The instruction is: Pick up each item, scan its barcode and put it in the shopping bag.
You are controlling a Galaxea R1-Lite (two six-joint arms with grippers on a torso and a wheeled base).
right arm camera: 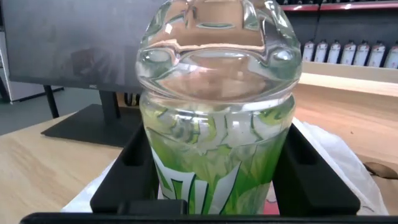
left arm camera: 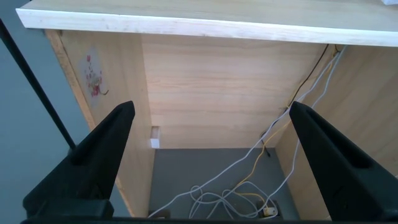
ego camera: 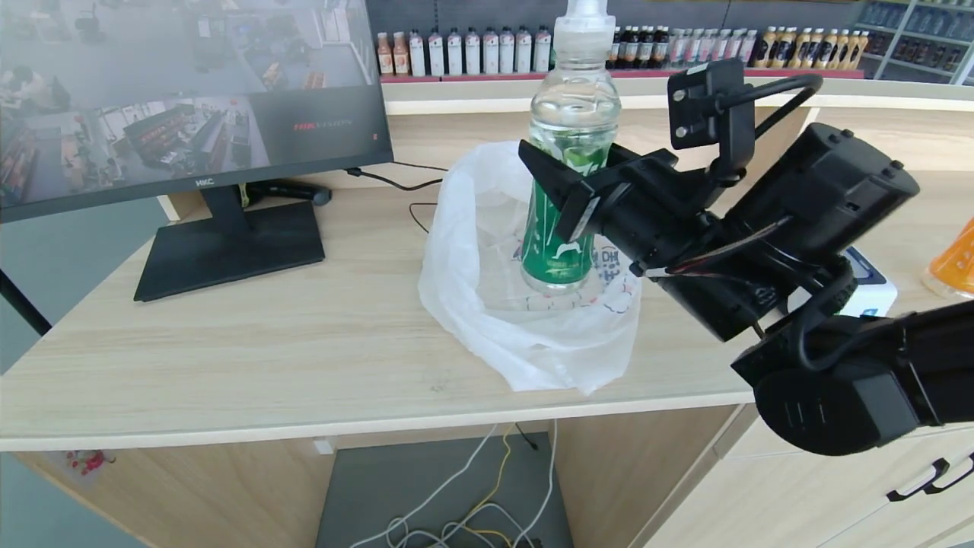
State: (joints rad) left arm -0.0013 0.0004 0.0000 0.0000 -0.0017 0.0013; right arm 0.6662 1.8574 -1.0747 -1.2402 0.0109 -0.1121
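Note:
A clear bottle with a green label (ego camera: 563,198) stands upright over the open white shopping bag (ego camera: 487,289) on the wooden counter (ego camera: 304,342). My right gripper (ego camera: 567,190) is shut on the bottle's middle; in the right wrist view its black fingers (right arm camera: 127,171) flank the bottle (right arm camera: 214,124). My left gripper (left arm camera: 211,155) hangs below the counter's front edge, open, with nothing between its fingers. Whether the bottle's base touches the bag's bottom I cannot tell.
A monitor (ego camera: 183,99) on a black stand (ego camera: 228,243) fills the counter's back left. A white device (ego camera: 867,293) sits behind my right arm, an orange thing (ego camera: 955,266) at the far right. Cables (left arm camera: 249,180) hang under the counter. Shelves of bottles (ego camera: 487,49) line the back.

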